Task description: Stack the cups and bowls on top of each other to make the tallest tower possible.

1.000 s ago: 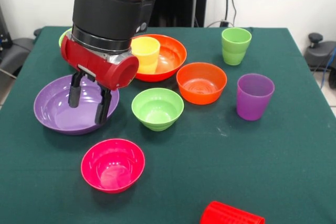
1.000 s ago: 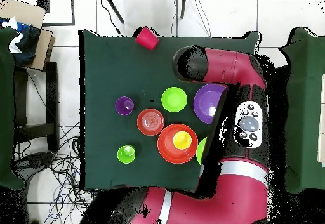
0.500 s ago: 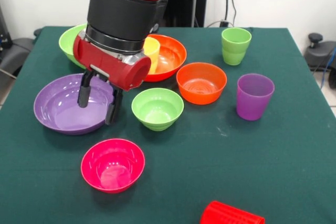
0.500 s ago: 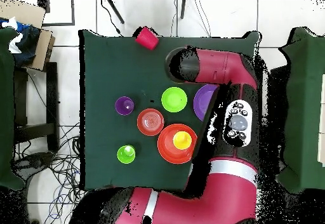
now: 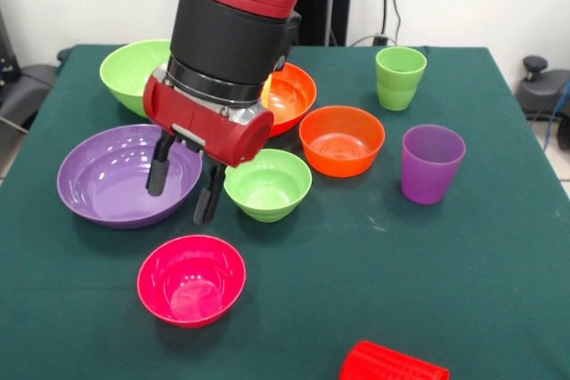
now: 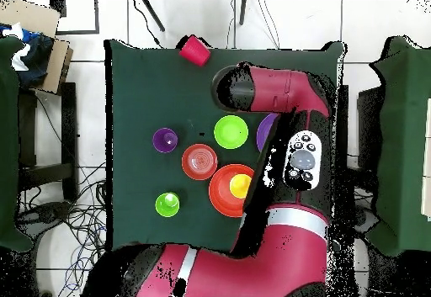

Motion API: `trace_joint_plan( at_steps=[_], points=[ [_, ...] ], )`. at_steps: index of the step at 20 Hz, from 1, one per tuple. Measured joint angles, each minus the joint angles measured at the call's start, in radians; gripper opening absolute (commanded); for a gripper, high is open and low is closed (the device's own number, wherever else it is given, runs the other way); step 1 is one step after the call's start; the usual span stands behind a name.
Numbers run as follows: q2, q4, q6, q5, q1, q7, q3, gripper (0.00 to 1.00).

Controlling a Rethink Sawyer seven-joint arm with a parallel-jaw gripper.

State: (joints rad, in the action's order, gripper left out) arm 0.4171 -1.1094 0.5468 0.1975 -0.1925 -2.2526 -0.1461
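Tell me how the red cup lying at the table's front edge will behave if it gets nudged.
The red cup lies on its side, so it would likely roll, probably curving since cups usually taper. It looks like thin glossy plastic, so probably light and stiff. Being close to the table edge, it might drop off.

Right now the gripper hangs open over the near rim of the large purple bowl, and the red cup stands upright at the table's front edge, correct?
Not quite. The red cup lies on its side, as the front view shows. And the gripper hangs open in front of the large purple bowl, not over it.
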Motion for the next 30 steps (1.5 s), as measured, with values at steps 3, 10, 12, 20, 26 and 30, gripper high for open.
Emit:
trace_joint_plan(
  at_steps=[3,10,12,20,26,30],
  points=[
    [-0.017,0.0,-0.04,0.0,0.007,0.0,-0.011,1.0],
    [-0.055,0.0,-0.144,0.0,0.011,0.0,-0.037,1.0],
    [-0.064,0.0,-0.167,0.0,0.011,0.0,-0.04,1.0],
    [-0.09,-0.023,-0.24,0.0,0.011,0.0,-0.046,1.0],
    [-0.099,-0.039,-0.246,-0.001,0.011,0.0,-0.047,1.0],
    [-0.1,-0.044,-0.246,-0.002,0.011,0.0,-0.047,1.0]
  ],
)
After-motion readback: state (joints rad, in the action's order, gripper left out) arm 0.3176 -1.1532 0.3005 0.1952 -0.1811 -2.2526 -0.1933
